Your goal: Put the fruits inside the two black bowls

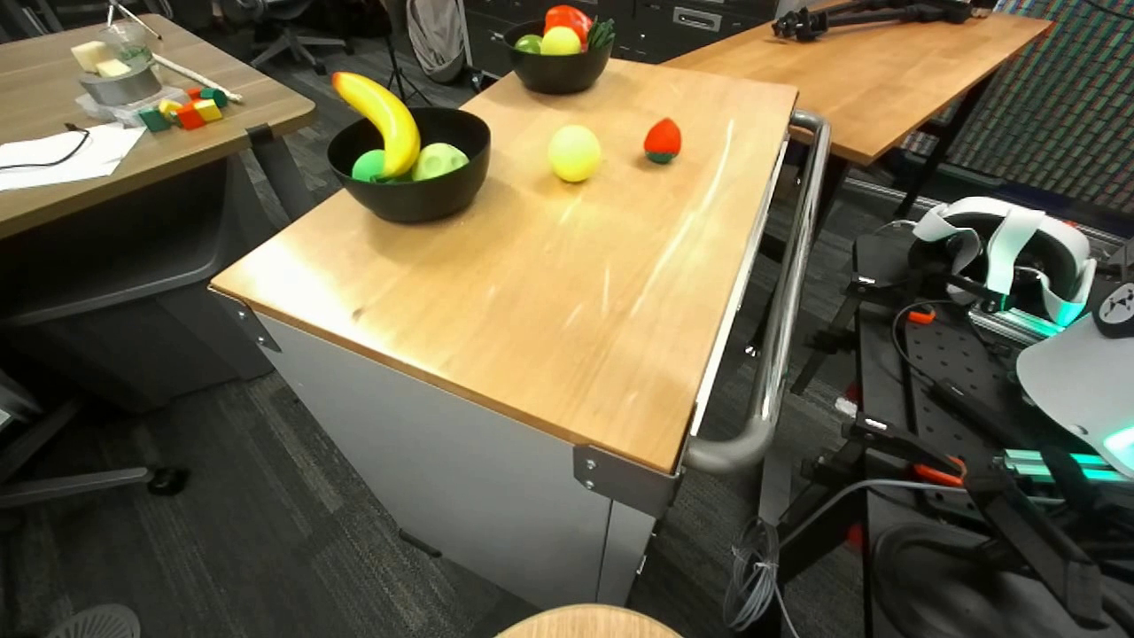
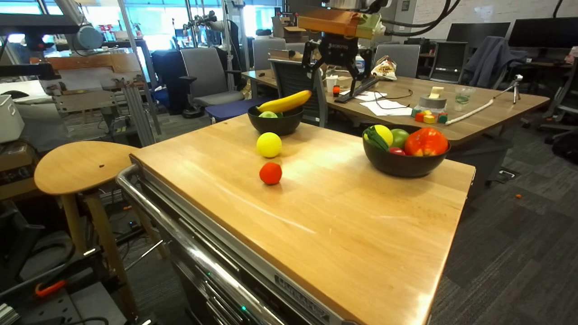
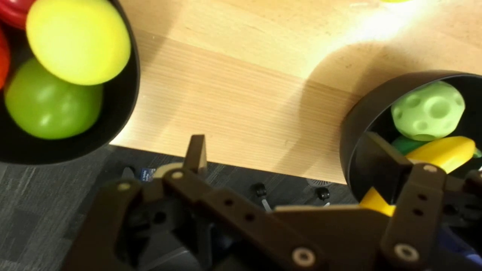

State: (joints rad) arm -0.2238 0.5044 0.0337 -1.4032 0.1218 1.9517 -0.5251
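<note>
The gripper [image 3: 290, 150] hangs with jaws wide apart. Between the two black bowls [image 2: 404, 167], the cart top [image 2: 332, 143] gives room until its edge opposite the handle [image 1: 797, 257].

In your wrist view the claw [image 3: 285, 145] covers the middle of the banana [image 3: 450, 151]; the black bowl [image 3: 365, 99] under it runs off the right edge, the other bowl [image 3: 122, 103] off the left; you get its dark red fruit [image 3: 13, 10] cropped at the corner, the yellow ball [image 3: 395, 0] as a sliver at the top; in an exterior view the banana partly hides a green fruit [image 1: 365, 166], too covered for you to name; in an exterior view the top edge cuts off the robot arm [image 2: 347, 4].
</note>
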